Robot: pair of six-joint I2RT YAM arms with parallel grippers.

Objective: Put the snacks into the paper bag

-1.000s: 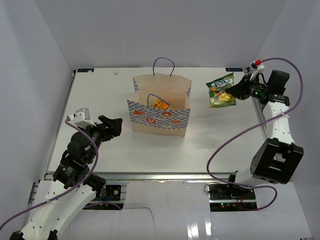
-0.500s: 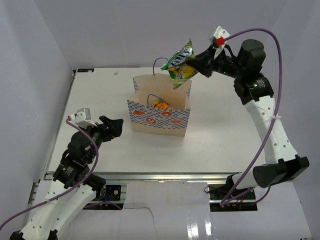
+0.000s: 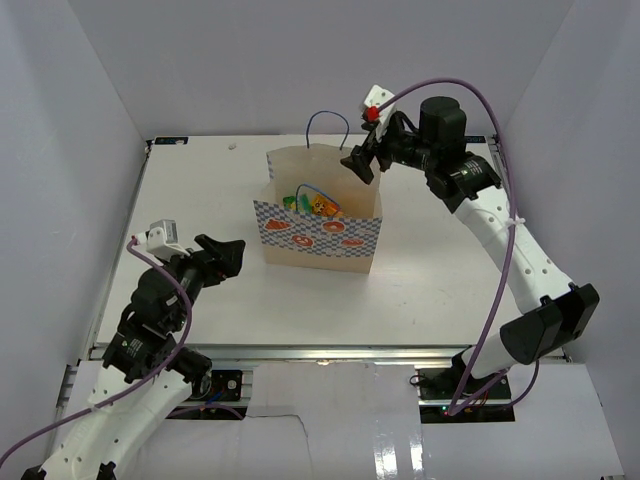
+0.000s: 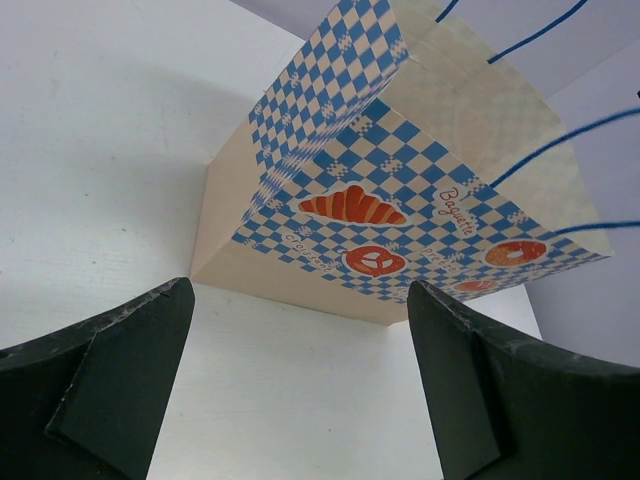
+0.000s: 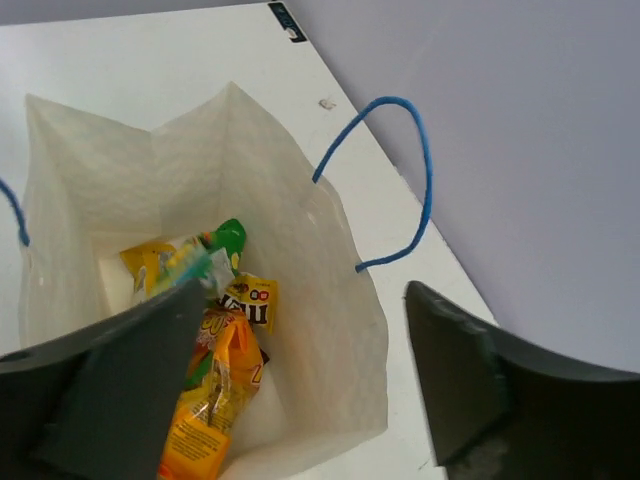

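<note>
1. The right gripper [image 3: 357, 163] has carried the green-yellow pouch [image 5: 222, 243] from the far right side of the table [image 3: 440, 270] up over the paper bag [image 3: 320, 240]. A second ago it held the pouch in the air to the right of the bag; half a second ago the pouch hung from it above the bag's rear rim.
2. Its jaws have now sprung apart. In the right wrist view the fingers stand wide with nothing between them, looking at a slant into the bag's mouth.
3. The pouch has dropped in. It lies at the bottom of the bag, its green end showing beside a small yellow M&M's packet [image 5: 250, 300] and above an orange pouch [image 5: 215, 400]. From overhead, a little green and orange [image 3: 318, 207] show inside the opening.
4. The bag stands upright in the same spot mid-table, its blue cord handles raised. The drop does not seem to have shifted it.
5. The left gripper [image 3: 232, 250] has not moved. It hovers well above the table to the left of the bag, jaws fully apart and empty, with the checkered band [image 4: 370, 200] in front of it.
6. As a judgement, this snack's placement is done. No other packet shows outside the bag in the overhead view, so the task appears finished or nearly so, with the right arm only needing to lift clear of the handles.
</note>
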